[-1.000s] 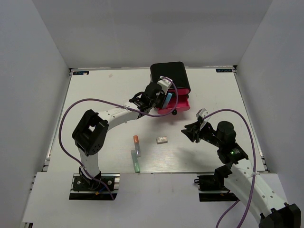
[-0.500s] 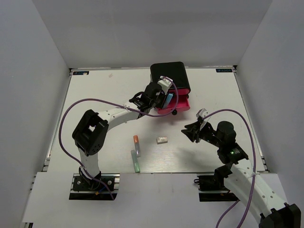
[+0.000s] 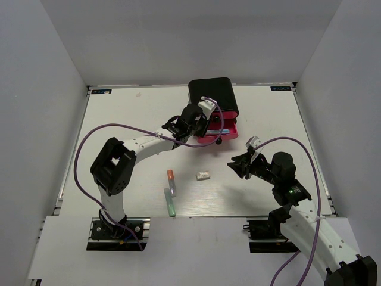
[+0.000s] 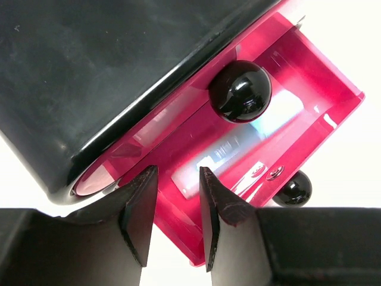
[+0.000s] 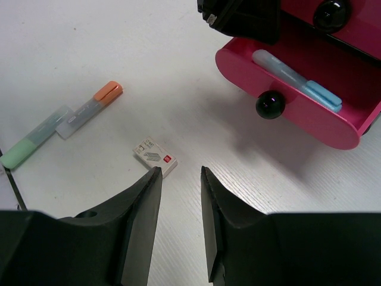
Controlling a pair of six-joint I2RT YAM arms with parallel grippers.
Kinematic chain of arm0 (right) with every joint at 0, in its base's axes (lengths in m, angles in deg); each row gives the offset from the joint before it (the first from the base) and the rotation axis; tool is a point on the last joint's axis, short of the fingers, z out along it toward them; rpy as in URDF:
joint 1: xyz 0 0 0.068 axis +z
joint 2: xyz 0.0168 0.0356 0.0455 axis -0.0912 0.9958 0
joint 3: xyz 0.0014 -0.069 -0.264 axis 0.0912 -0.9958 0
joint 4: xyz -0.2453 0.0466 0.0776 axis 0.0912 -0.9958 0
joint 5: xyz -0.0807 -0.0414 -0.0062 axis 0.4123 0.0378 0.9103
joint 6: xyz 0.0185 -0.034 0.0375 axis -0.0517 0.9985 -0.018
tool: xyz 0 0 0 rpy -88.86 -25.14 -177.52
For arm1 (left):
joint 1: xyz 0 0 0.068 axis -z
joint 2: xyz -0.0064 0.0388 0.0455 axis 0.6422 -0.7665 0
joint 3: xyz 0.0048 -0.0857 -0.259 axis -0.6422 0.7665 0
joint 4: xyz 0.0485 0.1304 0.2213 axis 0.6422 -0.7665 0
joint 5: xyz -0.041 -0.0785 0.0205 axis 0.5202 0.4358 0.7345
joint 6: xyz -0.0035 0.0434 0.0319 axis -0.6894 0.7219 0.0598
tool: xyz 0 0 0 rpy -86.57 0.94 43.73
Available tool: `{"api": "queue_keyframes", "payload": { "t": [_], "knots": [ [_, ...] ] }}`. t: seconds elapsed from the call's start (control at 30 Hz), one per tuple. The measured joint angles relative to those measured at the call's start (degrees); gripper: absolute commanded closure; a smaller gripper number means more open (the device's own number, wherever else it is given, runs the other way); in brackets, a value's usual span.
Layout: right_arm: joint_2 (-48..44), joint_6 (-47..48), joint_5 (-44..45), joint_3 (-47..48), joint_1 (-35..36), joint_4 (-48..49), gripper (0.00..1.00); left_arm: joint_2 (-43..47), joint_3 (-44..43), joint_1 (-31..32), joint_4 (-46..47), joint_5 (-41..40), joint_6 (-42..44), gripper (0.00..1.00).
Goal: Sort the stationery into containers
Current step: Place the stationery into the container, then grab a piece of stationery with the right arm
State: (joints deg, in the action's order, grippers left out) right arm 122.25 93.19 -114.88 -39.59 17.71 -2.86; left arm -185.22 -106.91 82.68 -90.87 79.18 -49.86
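The containers are pink drawers in a black cabinet point(image 3: 211, 94). The lowest drawer point(image 3: 229, 134) is pulled out, and a light blue stick point(image 4: 238, 149) lies inside it. My left gripper point(image 4: 177, 179) hovers open just above that drawer's near end with nothing between its fingers. My right gripper point(image 5: 180, 176) is open and empty above the table, right of the white eraser point(image 5: 155, 157). An orange-capped stick point(image 5: 89, 107) and a teal stick point(image 5: 33, 143) lie on the table, end to end. The top view shows the left gripper point(image 3: 202, 123) and right gripper point(image 3: 241, 166).
Round black knobs point(image 4: 240, 90) stick out from the drawer fronts; the open drawer's knob point(image 5: 269, 105) faces my right gripper. White walls close in the table on three sides. The left arm's purple cable point(image 3: 119, 126) arcs over the left half.
The light blue stick, held tilted over the drawer a second ago, now lies flat inside it. My left gripper's jaws have spread slightly. The right arm has not moved.
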Motion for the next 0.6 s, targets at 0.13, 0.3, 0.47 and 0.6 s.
{"api": "queue_keyframes", "payload": {
  "t": [0.13, 0.3, 0.47, 0.6],
  "knots": [
    [0.0, 0.8, -0.1, 0.0, 0.0, 0.0, 0.59, 0.3, 0.0, 0.0, 0.3, 0.2, 0.0, 0.55],
    [-0.3, 3.9, -2.0, 0.0, 0.0, -0.3, 0.54, 4.5, 0.8, 0.3, 0.5, 0.3, -0.3, 0.55],
    [0.6, 10.7, -6.5, 0.0, 0.0, -0.4, 0.64, 16.9, 5.8, 1.0, 0.8, -0.2, -3.1, 0.51],
    [9.4, 14.4, -11.3, 3.4, 1.8, -3.0, 0.69, 28.7, 9.6, 1.1, -2.9, -3.0, -10.4, 0.46]
  ]
}}
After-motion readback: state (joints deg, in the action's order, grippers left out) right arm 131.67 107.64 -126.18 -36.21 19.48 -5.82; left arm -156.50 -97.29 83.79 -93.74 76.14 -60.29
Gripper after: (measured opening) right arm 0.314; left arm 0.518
